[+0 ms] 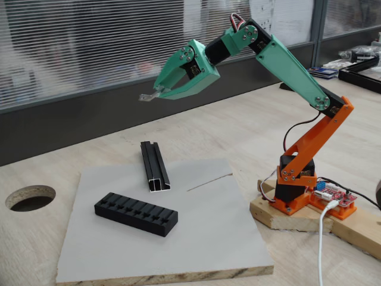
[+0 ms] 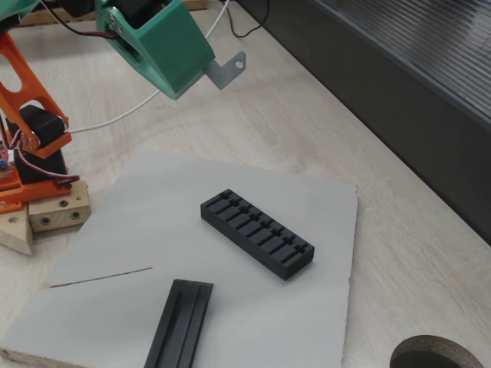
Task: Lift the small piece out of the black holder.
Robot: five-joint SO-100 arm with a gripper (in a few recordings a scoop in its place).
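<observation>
Gripper (image 1: 159,93): raised high above the board, fingers drawn together on the small piece (image 1: 146,96), which juts from the tip toward 9 o'clock in a fixed view. In a fixed view (image 2: 228,69) the same piece projects from the green jaw housing toward 3 o'clock, showing a bent bracket form with a small hole near its free end.

Black holder (image 1: 136,214): lies flat on the grey board (image 1: 220,238), well below the gripper and apart from it. Its row of slots appears vacant in both fixed views, though slot depth is not fully visible. In a fixed view (image 2: 258,233) it sits near the board's centre, long axis running from 10 to 4 o'clock.

Also present: a black channel rail (image 1: 155,166) at 12 o'clock of the holder, and a thin dark crack in the board at 2 o'clock of it.

Assessment: the piece is clear of the holder; the lift looks essentially done.

Handling judgement: thin sheet metal, likely very light, stiff and smooth, so prone to pivoting or slipping between hard fingers. Only one end is pinched, the rest overhanging. A hold across the flat faces near the bend would be steadier; a light knock could twist it loose
</observation>
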